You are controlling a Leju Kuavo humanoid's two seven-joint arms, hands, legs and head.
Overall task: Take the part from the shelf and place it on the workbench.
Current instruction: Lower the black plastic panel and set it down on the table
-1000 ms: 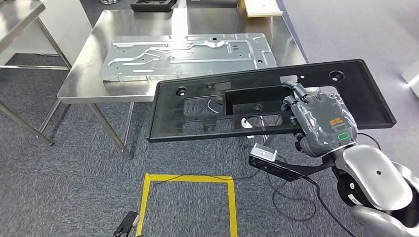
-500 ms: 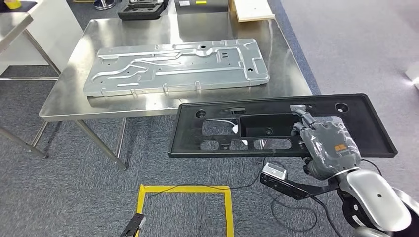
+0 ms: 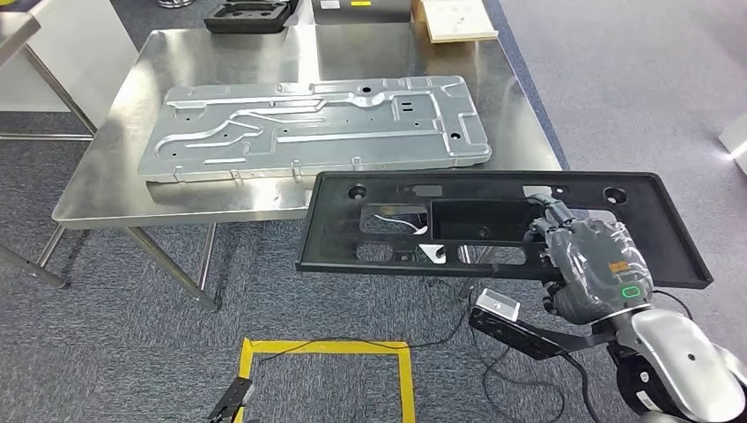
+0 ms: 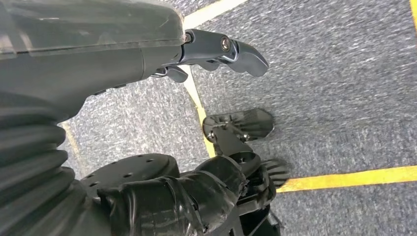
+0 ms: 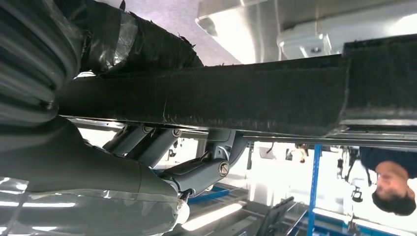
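A long black plastic part [image 3: 493, 225] with several cut-outs hangs level in front of the steel workbench [image 3: 291, 53], by its near right corner. My right hand [image 3: 592, 264] grips it at the right-hand side of the cut-outs. The right wrist view shows the part's dark edge [image 5: 221, 93] running between my taped thumb and my fingers [image 5: 196, 172]. My left hand [image 4: 221, 46] hangs low over the grey carpet with a finger stretched out and nothing in it; its tip [image 3: 231, 401] is at the bottom of the head view.
A large silver stamped metal panel [image 3: 308, 128] covers most of the workbench. A black case [image 3: 251, 13] and a pale board [image 3: 458, 18] lie at its far edge. A yellow tape square [image 3: 321, 345] and cables [image 3: 528, 379] are on the floor. A person [image 5: 388, 182] stands far off.
The whole view has shifted: the camera moved toward the workbench, which now sits lower and larger. My right hand still holds the black part, now levelled and lower in the picture.
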